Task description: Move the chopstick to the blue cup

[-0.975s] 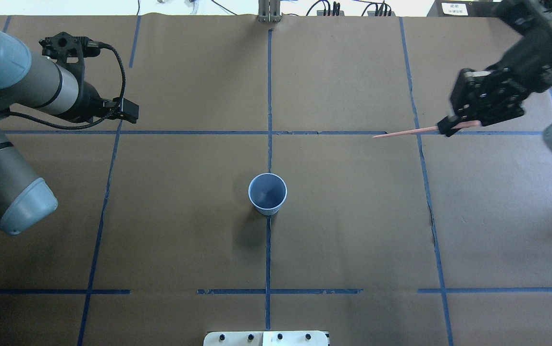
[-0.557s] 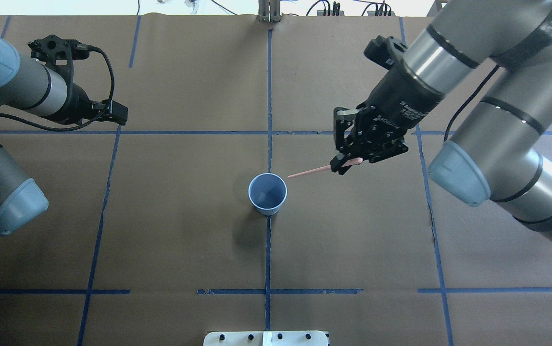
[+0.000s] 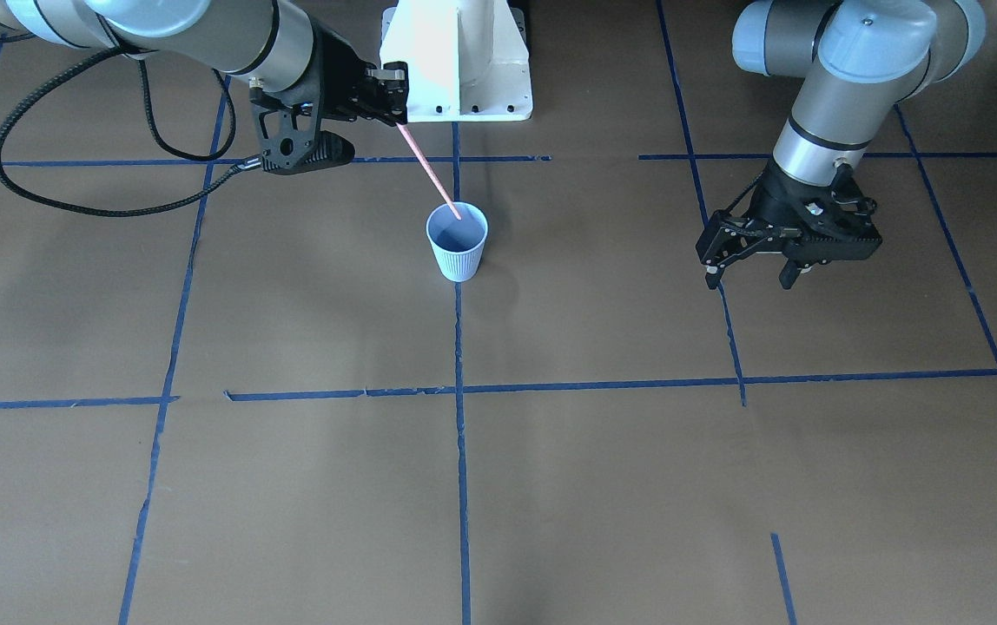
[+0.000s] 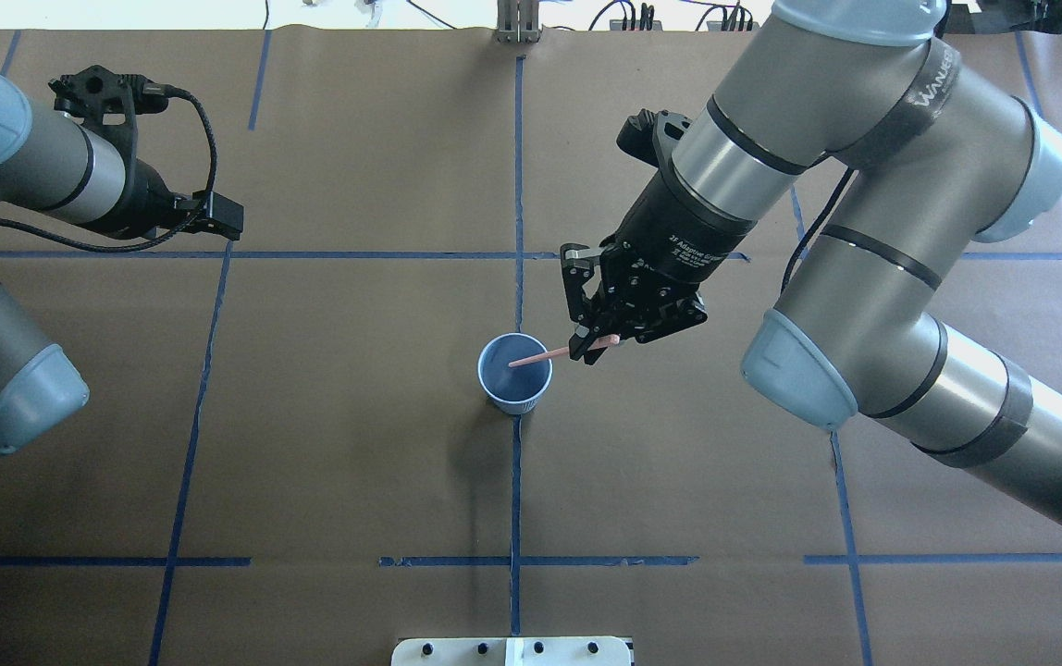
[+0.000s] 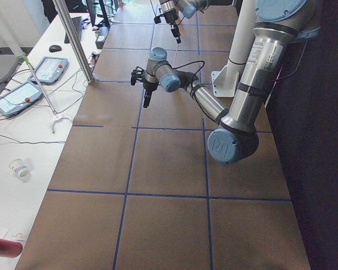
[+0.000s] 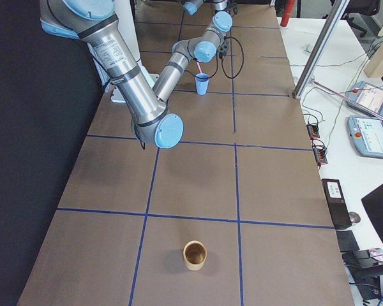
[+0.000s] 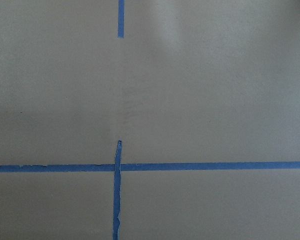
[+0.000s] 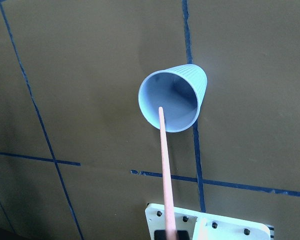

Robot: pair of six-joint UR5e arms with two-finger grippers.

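Note:
The blue cup [image 4: 517, 387] stands upright on the centre tape line, pale blue with a ribbed wall [image 3: 457, 256]. My right gripper [image 4: 594, 350] hangs just right of it, shut on the thick end of the pinkish chopstick [image 4: 545, 355]. The stick slants down and its thin tip lies within the cup's mouth, as the right wrist view shows with the chopstick [image 8: 164, 160] running to the cup [image 8: 182, 87]. Far off to the robot's left, my left gripper [image 3: 749, 280] hovers open over bare paper, holding nothing.
Blue tape lines grid the brown paper table. The white robot base plate [image 3: 455, 61] sits at the near edge behind the cup. A brown cup [image 6: 194, 255] stands at the table's right end. The right arm's black cable [image 3: 73, 207] loops over the table.
My right gripper carried the chopstick from the far right in toward the centre and tilted it down, bringing its tip over and into the cup's mouth. The left arm barely shifted.

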